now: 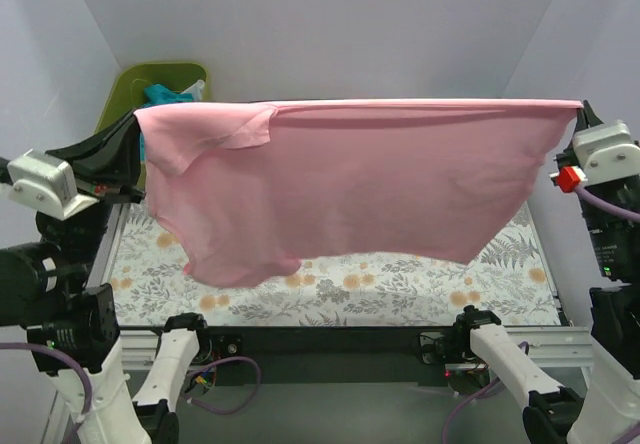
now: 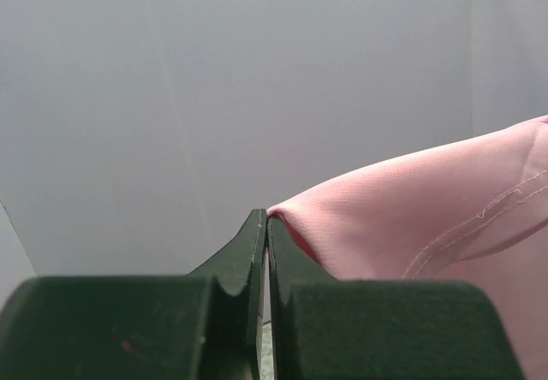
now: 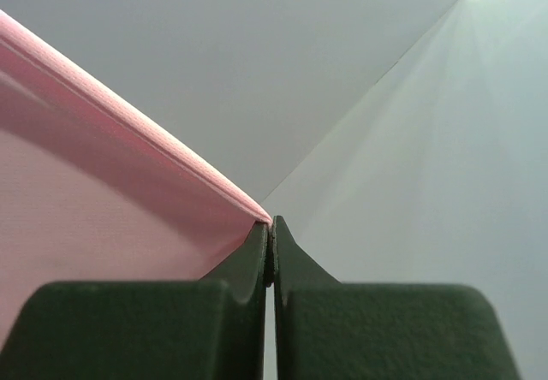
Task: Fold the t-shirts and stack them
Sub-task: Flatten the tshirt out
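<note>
Left pincer (image 2: 265,219), right pincer (image 3: 272,222) stretch pink t-shirt (image 1: 350,184) taut along its top edge.

The width between the left gripper (image 2: 267,219) and the right gripper (image 3: 272,222) is blocked by the pink t-shirt (image 1: 350,184). It is clamped at both top corners and hung like a curtain. The far half of the table is hidden behind it. A strip of floral table cloth (image 1: 400,289) is left bare in front of the hem. The far left corner is taken up by the olive-green tub (image 1: 125,89), in which 1 teal t-shirt (image 1: 160,95) is seen. 3 sides are closed in by white walls (image 1: 300,24).
</note>
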Controlling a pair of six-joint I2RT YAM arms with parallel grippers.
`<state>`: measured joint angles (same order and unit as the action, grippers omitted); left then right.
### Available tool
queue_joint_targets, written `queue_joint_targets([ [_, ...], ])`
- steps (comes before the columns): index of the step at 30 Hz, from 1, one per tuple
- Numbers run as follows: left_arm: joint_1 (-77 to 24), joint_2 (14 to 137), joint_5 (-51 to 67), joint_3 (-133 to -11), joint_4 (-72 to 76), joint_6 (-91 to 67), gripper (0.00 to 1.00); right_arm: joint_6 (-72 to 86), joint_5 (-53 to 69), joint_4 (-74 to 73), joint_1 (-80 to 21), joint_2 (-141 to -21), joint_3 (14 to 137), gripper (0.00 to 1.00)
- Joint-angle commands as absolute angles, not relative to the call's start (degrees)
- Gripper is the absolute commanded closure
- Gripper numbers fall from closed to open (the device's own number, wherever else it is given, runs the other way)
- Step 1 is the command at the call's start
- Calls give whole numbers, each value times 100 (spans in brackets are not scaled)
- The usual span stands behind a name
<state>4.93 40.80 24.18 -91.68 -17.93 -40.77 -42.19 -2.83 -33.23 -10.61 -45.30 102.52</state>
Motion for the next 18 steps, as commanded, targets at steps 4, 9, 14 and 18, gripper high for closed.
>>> queue_joint_targets([
  [4, 598, 5027, 1845, -8632, -2022, -3753, 100, -4622, -616, -2506, -993, -5290, 9125, 99],
  [9, 606, 5518, 2328, -7236, -1618, -3595, 100, -4764, -326, -1593, -993, -5712, 7475, 99],
  [14, 589, 6440, 2460, -6294, -767, -3472, 100, -4693, 165, -793, -993, -6739, 6716, 99],
  [18, 528, 7574, 2426, -5950, -36, -3489, 100, -4606, 351, -64, -993, -7750, 6425, 99],
])
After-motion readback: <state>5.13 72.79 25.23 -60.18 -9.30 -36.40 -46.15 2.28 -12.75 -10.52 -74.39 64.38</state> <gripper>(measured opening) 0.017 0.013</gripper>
